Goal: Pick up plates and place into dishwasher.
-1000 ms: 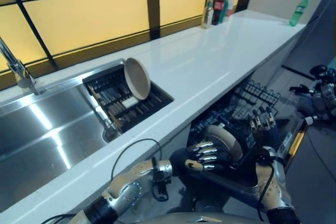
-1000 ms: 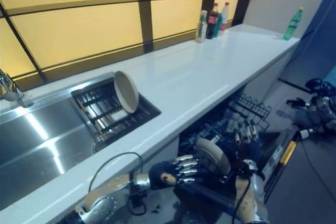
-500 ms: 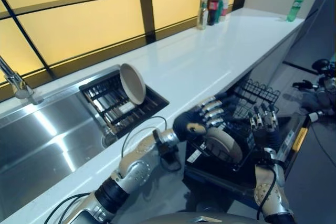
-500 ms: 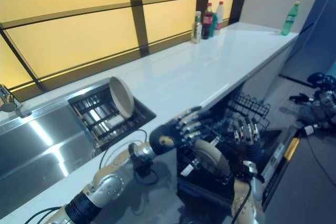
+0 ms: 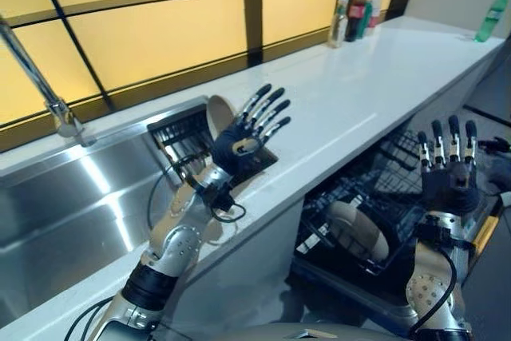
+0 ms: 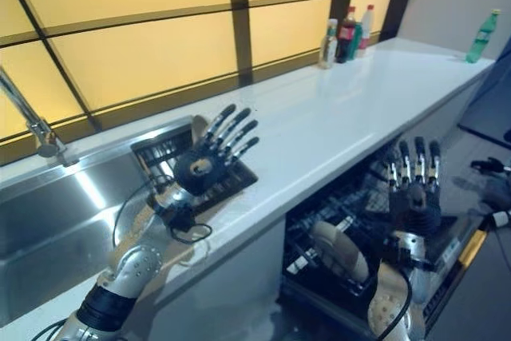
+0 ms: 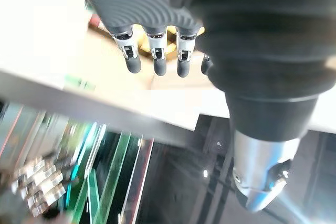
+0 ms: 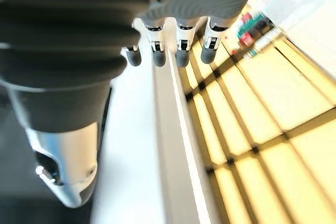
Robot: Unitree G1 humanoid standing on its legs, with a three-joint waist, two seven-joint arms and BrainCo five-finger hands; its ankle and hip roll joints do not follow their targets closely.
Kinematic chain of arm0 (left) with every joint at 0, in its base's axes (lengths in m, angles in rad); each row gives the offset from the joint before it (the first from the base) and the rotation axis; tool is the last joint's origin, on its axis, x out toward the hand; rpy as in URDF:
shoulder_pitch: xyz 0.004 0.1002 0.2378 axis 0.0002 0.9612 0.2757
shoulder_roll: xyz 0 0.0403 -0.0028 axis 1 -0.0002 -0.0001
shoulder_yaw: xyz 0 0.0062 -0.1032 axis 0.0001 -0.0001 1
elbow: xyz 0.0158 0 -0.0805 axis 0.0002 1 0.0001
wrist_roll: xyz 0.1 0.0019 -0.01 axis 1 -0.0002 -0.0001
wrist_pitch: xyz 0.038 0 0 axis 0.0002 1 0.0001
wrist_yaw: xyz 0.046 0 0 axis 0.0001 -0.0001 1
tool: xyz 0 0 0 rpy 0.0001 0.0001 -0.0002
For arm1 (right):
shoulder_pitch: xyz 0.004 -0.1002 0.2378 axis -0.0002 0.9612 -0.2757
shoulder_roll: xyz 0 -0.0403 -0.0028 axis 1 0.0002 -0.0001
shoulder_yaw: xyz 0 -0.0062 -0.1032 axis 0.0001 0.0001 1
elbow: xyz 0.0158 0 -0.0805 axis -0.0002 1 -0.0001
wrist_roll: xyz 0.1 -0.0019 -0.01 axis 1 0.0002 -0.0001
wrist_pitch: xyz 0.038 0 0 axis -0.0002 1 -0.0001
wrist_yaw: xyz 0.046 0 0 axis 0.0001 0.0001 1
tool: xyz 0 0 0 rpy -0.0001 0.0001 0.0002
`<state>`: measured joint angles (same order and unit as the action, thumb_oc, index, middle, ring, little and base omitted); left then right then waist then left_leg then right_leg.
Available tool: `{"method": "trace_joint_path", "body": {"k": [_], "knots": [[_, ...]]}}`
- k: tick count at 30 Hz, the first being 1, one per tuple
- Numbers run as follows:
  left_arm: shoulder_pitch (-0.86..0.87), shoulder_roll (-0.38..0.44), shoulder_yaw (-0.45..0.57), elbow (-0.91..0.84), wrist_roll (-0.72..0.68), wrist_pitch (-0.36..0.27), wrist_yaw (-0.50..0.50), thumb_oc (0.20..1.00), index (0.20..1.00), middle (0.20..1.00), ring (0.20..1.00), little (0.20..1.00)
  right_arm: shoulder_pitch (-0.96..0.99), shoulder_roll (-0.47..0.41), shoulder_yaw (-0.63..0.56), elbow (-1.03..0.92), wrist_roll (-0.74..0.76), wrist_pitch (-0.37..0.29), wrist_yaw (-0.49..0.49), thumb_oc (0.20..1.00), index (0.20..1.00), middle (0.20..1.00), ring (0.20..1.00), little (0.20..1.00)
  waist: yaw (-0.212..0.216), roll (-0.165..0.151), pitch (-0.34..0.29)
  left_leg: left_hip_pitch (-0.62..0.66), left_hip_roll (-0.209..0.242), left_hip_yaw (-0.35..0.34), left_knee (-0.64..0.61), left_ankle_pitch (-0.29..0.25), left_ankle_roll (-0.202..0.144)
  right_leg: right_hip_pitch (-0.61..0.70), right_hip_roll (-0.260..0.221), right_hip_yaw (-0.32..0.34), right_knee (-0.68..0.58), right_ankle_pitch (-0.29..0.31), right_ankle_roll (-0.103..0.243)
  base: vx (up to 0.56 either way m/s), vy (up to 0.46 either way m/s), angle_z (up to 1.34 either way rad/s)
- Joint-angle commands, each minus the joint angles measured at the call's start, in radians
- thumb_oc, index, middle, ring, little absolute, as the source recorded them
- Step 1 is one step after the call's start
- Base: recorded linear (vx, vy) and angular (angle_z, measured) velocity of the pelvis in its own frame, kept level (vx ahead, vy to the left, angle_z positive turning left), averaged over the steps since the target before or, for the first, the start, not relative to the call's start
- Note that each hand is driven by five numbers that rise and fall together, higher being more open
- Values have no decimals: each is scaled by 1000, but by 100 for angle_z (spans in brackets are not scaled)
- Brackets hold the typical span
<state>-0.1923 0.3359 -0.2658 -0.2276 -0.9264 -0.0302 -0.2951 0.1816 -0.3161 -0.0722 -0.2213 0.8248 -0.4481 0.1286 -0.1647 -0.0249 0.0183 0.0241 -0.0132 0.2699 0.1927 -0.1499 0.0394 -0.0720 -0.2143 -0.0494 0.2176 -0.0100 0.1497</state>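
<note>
Left hand (image 5: 243,135), raised at centre left of the frame above the front edge of the white worktop (image 5: 335,101), has its fingers spread wide and straight and holds nothing. Farther left, a steel sink (image 5: 72,197) fills the lower left, with a tap (image 5: 48,89) rising at its back edge. Just behind the raised hand, a dark drying rack (image 5: 180,129) sits sunk at the sink's right end, and a beige plate (image 5: 217,111) stands on edge in it, partly hidden by the fingers. Along the worktop toward the upper right, a cluster of bottles (image 5: 357,15) stands against the amber window, and a single green bottle (image 5: 489,15) stands well apart at the far right end. Below the worktop's edge, at lower centre right, the pulled-out dishwasher rack (image 5: 359,221) holds another beige plate (image 5: 361,231) leaning on edge among the wires. Right hand (image 5: 449,169), at the right edge of the frame above that rack, points its straight fingers upward, close together, empty.
</note>
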Motion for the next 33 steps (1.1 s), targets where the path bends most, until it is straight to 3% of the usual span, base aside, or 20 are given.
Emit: {"method": "trace_joint_path", "body": {"k": [1,8,13,16,18,20,25,28,33], "knots": [[15,9,49,-90,33,-40,24,1000,1000,1000,1000,1000,-121,-73,7,-41,-63,-6,-36,1000,1000,1000,1000,1000,30,22,20,58,-16,-83,-158,57,37,-29,42,-26,52,134,0,1,80,4],[26,7,35,-17,125,-57,41,1000,1000,1000,1000,1000,-217,-49,72,-22,-24,34,-62,1000,1000,1000,1000,1000,73,21,26,56,-30,-128,-169,52,48,-30,32,-34,97,141,0,-5,91,22],[9,17,18,34,185,-42,26,1000,1000,1000,1000,1000,-213,-33,122,20,-38,55,-67,1000,1000,1000,1000,1000,65,33,37,53,-30,-181,-168,57,60,-90,81,55,245,180,-6,28,44,31],[-6,16,6,60,189,-42,14,1000,1000,1000,1000,1000,-194,-34,120,19,-53,61,-60,1000,1000,1000,1000,1000,36,18,40,53,-31,-227,-157,55,43,-61,112,124,81,144,-19,135,-87,46],[-10,25,1,64,198,-50,7,1000,1000,1000,1000,1000,-184,-41,104,15,-45,64,-52,1000,1000,1000,1000,1000,16,6,38,42,-30,-257,-139,40,32,-50,142,192,-3,131,-9,111,-129,59],[1,28,3,58,222,-64,2,1000,1000,1000,1000,1000,-188,-52,77,17,-23,77,-33,1000,1000,1000,1000,1000,18,5,37,35,-6,-250,-139,50,19,-11,155,184,-44,78,-11,95,-127,81],[-6,42,11,31,245,-55,15,1000,1000,1000,1000,1000,-184,-79,61,-2,-4,97,-51,1000,1000,1000,1000,1000,28,7,16,14,16,-249,-134,61,-4,35,169,168,-107,15,-33,98,-58,25],[-25,76,15,40,303,-72,34,1000,1000,1000,1000,1000,-166,-88,63,-18,-6,111,-46,1000,1000,1000,1000,1000,16,15,9,15,21,-241,-132,61,-8,37,174,161,-114,3,-39,86,-14,-11],[-104,191,20,58,538,-111,101,1000,1000,1000,1000,1000,-149,-100,45,-15,20,132,-24,1000,1000,1000,1000,1000,-12,33,-2,33,28,-217,-154,71,-15,39,173,160,-124,4,-33,76,14,-12]]}}
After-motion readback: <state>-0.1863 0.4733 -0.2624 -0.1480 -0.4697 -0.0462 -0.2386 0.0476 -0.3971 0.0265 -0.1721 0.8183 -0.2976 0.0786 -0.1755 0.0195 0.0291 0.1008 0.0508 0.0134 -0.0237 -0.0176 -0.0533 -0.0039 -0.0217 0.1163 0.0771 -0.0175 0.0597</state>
